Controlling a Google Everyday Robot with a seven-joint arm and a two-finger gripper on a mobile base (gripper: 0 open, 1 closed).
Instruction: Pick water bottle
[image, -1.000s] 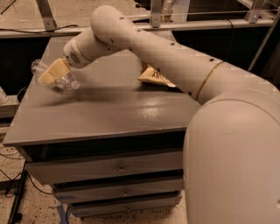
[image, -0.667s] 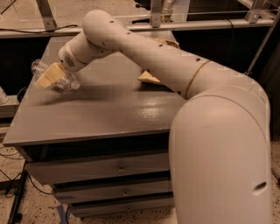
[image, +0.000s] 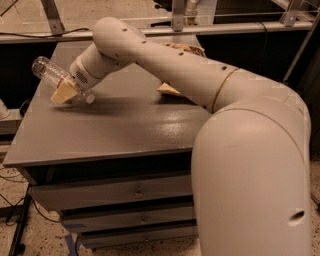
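The water bottle (image: 46, 71) is clear and ribbed. It lies tilted at the left side of the grey table top (image: 125, 130), base up and to the left, white cap (image: 90, 99) low near the surface. My gripper (image: 65, 92) reaches in from the right. Its tan fingers (image: 61, 94) are closing around the bottle's middle.
A tan chip bag (image: 169, 89) lies behind my forearm near the table's middle back, mostly hidden. The table is a cabinet with drawers (image: 135, 192) below. Metal frame legs (image: 52, 17) and cables stand behind. My large arm body fills the right foreground.
My arm's elbow and body have swung nearer the camera. The gripper stays by the bottle at the table's left, and the bottle's base end is tilted a little higher.
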